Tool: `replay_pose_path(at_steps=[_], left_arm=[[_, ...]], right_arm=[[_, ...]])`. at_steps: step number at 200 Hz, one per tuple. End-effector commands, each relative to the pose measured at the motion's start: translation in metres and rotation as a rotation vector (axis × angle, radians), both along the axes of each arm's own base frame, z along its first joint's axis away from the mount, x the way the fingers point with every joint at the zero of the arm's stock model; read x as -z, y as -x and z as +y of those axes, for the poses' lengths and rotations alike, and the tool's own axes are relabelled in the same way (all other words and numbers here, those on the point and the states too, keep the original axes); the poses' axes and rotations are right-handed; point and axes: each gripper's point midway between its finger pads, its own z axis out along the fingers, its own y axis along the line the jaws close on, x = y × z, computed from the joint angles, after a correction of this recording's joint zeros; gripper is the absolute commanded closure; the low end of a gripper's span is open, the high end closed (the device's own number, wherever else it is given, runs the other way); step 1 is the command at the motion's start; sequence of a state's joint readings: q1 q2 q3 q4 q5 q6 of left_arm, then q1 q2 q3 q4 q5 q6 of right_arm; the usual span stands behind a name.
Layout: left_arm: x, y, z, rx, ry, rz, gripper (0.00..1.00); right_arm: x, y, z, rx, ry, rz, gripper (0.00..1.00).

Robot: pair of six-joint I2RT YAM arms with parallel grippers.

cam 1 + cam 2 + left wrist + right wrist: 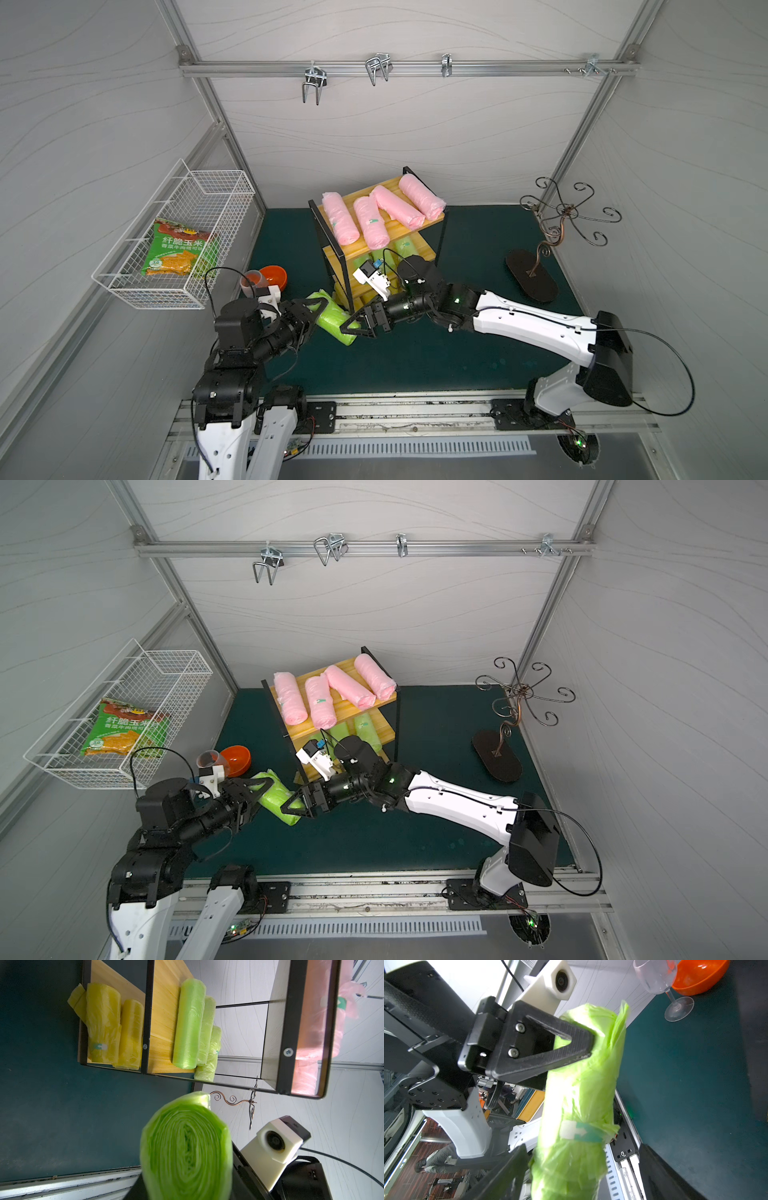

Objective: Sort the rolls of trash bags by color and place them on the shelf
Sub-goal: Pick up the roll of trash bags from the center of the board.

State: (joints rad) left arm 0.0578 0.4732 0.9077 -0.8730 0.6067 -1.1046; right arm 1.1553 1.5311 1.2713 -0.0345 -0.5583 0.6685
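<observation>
My left gripper [319, 313] is shut on a lime green roll [332, 318] [276, 798] held high above the green mat, left of the shelf [357, 249]. One of its black fingers [571, 1043] presses across the roll [581, 1095]. My right gripper [352, 324] [581, 1178] is open, with its jaws straddling the roll's other end and gaps on both sides. Several pink rolls [374, 216] lie on the top tier. Three lime green rolls [189, 1022] lie on the middle tier, and two yellow rolls [104, 1022] show on the bottom tier.
A white wire basket [174, 237] on the left wall holds a snack packet [178, 249]. An orange bowl [274, 276] and a clear wine glass [251, 282] stand just behind my left arm. A curly metal hook stand [536, 274] is at the right.
</observation>
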Motion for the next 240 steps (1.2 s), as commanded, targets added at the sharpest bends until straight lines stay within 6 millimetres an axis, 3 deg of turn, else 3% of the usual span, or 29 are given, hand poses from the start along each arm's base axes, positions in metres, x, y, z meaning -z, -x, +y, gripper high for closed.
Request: replay_pose_path(at_steps=[1,43,90,109,151,156,169,179,184,193,201,240], left_arm=[[-0.024,-0.005,-0.003,0.017,0.008,-0.113,1.0],[-0.024,-0.004,-0.003,0.015,0.009,-0.115,1.0],[-0.024,-0.004,-0.003,0.014,0.013,-0.115,1.0],[-0.025,-0.003,-0.003,0.017,0.014,-0.118,1.0],[-0.024,-0.002,-0.005,0.025,0.023,-0.113,1.0],[-0.024,-0.001,-0.005,0.026,0.024,-0.112,0.92],[-0.023,-0.001,-0.005,0.024,0.023,-0.107,0.55],[-0.022,0.0,-0.004,0.017,0.019,-0.103,0.41],[-0.022,0.0,-0.004,0.017,0.018,-0.106,0.22],[-0.022,0.0,-0.004,0.019,0.014,-0.107,0.08],[-0.022,-0.001,-0.004,0.021,0.01,-0.106,0.04],[-0.023,0.001,0.0,0.024,-0.053,-0.111,0.02]], right_arm=[[-0.003,0.01,0.006,-0.045,-0.033,0.035,0.16],[0.002,0.016,0.008,-0.063,-0.024,0.049,0.2],[0.005,0.018,0.011,-0.076,-0.022,0.064,0.33],[0.005,0.017,0.013,-0.076,-0.022,0.062,0.49],[0.005,0.015,0.015,-0.065,-0.019,0.053,0.97],[0.007,0.014,0.014,-0.06,-0.013,0.049,1.0],[0.007,0.011,0.011,-0.04,0.0,0.022,1.0],[0.008,0.009,0.006,-0.023,0.019,-0.006,1.0],[0.009,0.008,0.003,-0.015,0.033,-0.019,1.0],[0.009,0.007,-0.002,-0.004,0.051,-0.045,1.0],[0.011,0.007,-0.008,0.001,0.07,-0.064,1.0],[0.02,0.002,-0.053,0.108,0.149,-0.176,1.0]])
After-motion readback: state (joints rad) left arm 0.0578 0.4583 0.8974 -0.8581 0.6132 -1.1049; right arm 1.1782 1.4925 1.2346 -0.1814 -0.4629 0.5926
